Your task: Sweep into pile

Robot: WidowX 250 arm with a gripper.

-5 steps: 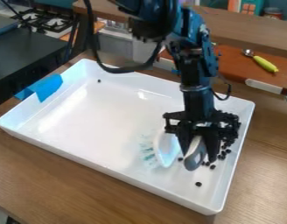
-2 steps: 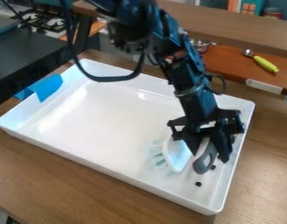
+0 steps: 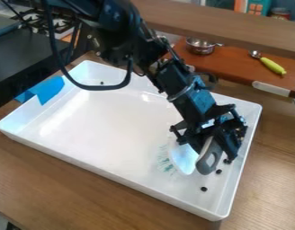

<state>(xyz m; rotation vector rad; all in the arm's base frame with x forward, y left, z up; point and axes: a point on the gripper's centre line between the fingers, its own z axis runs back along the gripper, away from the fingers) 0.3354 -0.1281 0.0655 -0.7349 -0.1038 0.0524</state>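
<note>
Sweep maybe mostly done, right-side pile partly hidden; stray black bits [image 3: 203,189] left near right, far left. Gripper [image 3: 215,149] pinched on brush [image 3: 204,168].

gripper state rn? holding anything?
Gripper: closed on the brush, gripping it by its grey handle, over the right part of the white tray.

Bright glare on white tray [image 3: 108,128]
</note>
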